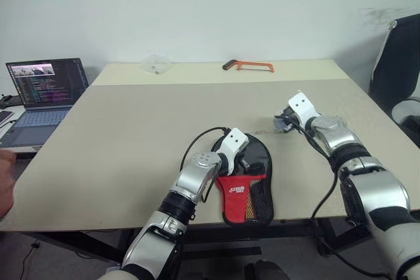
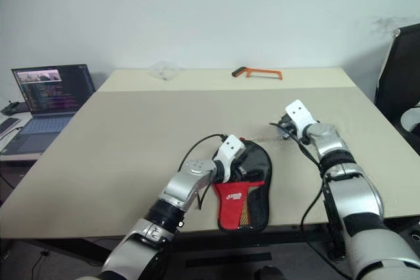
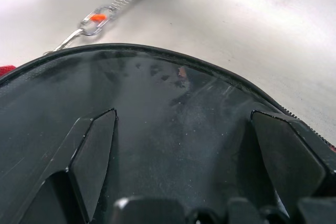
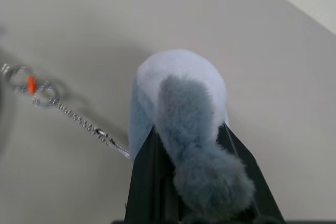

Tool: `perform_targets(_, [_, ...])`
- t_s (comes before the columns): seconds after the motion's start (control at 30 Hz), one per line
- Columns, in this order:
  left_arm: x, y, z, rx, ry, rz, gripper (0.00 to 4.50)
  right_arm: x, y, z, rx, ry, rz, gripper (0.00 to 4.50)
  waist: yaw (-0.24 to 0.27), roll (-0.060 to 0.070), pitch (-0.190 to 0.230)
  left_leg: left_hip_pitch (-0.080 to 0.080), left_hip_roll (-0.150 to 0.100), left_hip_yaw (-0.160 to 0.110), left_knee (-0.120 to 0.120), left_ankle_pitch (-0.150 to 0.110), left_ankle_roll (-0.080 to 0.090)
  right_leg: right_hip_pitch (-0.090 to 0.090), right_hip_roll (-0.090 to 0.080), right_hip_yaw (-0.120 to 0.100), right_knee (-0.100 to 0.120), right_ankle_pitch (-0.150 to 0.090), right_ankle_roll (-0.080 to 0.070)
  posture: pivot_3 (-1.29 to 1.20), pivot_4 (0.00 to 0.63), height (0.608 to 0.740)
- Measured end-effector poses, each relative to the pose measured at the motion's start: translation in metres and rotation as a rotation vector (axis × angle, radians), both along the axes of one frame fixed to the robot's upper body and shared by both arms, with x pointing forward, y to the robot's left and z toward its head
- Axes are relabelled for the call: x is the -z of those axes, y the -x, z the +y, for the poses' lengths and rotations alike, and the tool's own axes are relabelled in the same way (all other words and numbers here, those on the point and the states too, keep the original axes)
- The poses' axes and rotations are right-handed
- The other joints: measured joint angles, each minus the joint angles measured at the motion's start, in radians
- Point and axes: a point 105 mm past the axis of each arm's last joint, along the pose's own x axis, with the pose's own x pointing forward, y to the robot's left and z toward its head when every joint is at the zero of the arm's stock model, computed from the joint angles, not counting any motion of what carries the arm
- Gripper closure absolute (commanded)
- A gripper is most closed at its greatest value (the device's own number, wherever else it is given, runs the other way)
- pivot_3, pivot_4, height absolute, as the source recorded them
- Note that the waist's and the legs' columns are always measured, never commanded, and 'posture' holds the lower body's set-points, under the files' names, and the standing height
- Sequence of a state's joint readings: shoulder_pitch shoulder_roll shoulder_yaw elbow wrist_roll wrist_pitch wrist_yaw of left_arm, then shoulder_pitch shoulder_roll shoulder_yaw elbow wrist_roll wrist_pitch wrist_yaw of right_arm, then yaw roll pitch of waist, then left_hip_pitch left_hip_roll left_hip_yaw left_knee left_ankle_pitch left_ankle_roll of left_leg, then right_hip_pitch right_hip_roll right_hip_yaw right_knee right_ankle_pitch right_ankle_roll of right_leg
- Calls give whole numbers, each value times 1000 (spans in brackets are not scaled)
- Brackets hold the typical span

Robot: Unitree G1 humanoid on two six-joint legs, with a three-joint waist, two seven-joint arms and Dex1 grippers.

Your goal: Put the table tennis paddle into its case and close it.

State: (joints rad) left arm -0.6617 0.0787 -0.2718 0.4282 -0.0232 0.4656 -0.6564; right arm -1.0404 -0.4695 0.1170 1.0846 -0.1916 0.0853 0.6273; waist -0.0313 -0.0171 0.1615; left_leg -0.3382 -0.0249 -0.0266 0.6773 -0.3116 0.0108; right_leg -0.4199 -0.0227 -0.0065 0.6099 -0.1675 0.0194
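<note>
Black-and-red paddle-shaped fabric case (image 1: 248,185) flat at near bench (image 1: 131,129) edge. Left end effector (image 1: 241,162) spread wide over its round top. Right end effector (image 4: 191,145) pinching fluffy grey-white pouch (image 4: 184,114) on chain, right of case. Probably light, floppy fabric; best gripped at stiff zip rim.

Soft, even room light falls on the table (image 1: 131,136), with faint shadows and no glare. Both head views are sharp throughout. The right wrist view blurs near its lower centre; the left wrist view softens toward its upper edge.
</note>
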Motion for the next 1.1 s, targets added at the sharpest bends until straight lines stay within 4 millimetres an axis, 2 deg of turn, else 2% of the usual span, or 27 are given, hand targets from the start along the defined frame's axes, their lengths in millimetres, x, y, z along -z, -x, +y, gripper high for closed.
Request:
perform_targets(0.13, [0, 0, -1, 15, -9, 3, 0, -3, 22, -20, -81, 94, 32, 4325, 3, 1, -1, -1, -1, -1, 0, 0, 0, 0, 0, -1, 0, -1, 2, 0, 150, 740])
perform_targets(0.2, [0, 1, -4, 29, -19, 4, 0, -4, 42, -28, -151, 169, 64, 4325, 6, 2, -1, -1, -1, -3, 0, 0, 0, 0, 0, -2, -1, -2, 3, 0, 150, 740])
perform_targets(0.3, [1, -1, -4, 34, -29, 13, 0, -2, 68, -28, -251, 255, 127, 4326, 5, 3, -3, -1, -2, -3, 0, 0, 0, 1, -1, -2, -1, -4, 5, 0, 150, 740])
perform_targets(0.43, [4, -2, -8, 45, -58, 16, 0, -6, 88, -22, -337, 325, 162, 4326, 8, 2, -4, 1, -3, -5, 1, 0, 0, 4, -1, -2, -1, -10, 1, 0, 150, 740])
perform_targets(0.57, [5, -1, -16, 63, -68, 24, 0, -4, 110, -21, -428, 387, 215, 4326, 15, 1, -4, 8, -8, -15, 0, -1, -1, 12, -1, -4, -2, -16, 4, 0, 150, 740])
perform_targets(0.87, [3, 2, -32, 106, -70, 32, 0, 7, 164, -9, -650, 383, 373, 4327, 35, 1, -4, 6, -17, -26, -1, -2, 1, 16, -10, -5, -3, -21, 11, 0, 150, 740])
perform_targets(1.1, [2, 4, -38, 131, -84, 36, 0, 2, 206, 4, -799, 317, 482, 4330, 46, 1, -4, 6, -18, -28, -1, -5, 2, 16, -17, -6, -3, -25, 16, 0, 150, 740])
